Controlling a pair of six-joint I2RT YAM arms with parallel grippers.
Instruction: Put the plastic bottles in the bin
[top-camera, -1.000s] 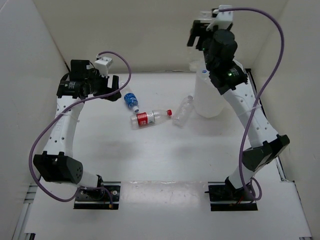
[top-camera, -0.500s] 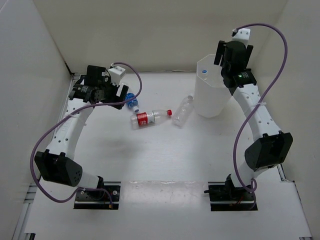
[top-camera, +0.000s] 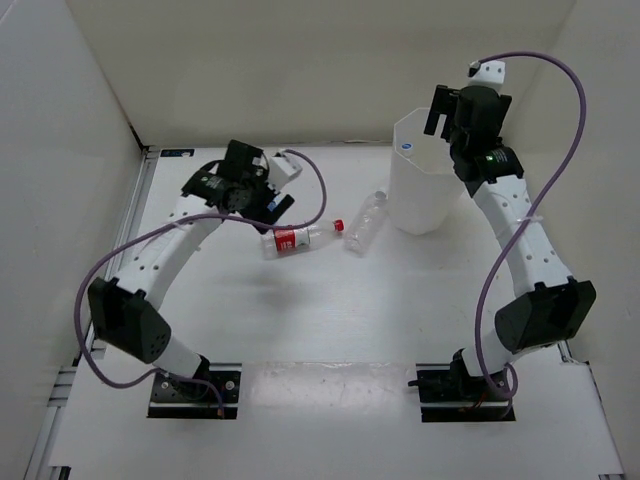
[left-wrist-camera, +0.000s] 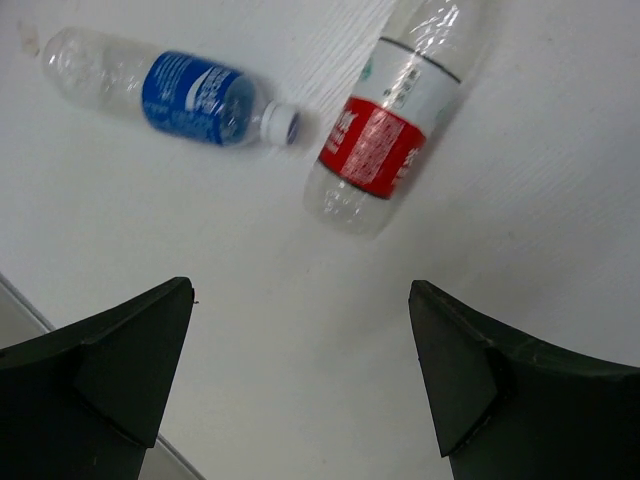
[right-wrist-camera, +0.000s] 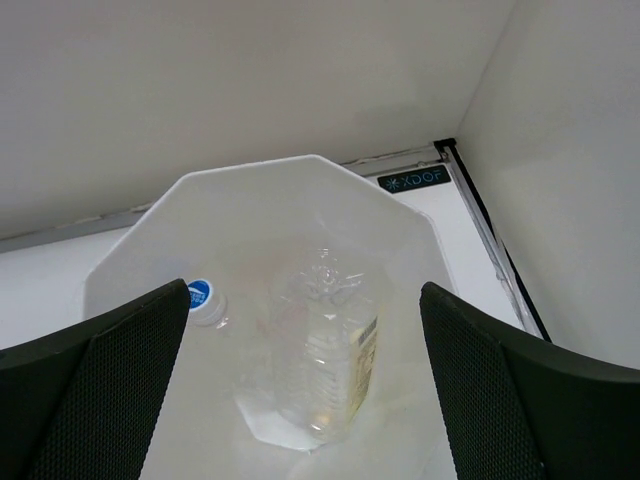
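While the right gripper (right-wrist-camera: 305, 295) hangs open over the bin (right-wrist-camera: 300, 180), a clear bottle (right-wrist-camera: 325, 350) lies inside (a blue cap (right-wrist-camera: 201, 294) beside it). The left gripper (left-wrist-camera: 300, 290), jaws spread, holds nothing.

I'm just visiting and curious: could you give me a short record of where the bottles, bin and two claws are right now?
On white table: blue-labelled clear plastic bottle; red-labelled bottle with red cap; unlabelled clear bottle
In tall white translucent bin: one clear bottle, a blue cap
Left gripper: open, above the labelled bottles
Right gripper: open, above bin
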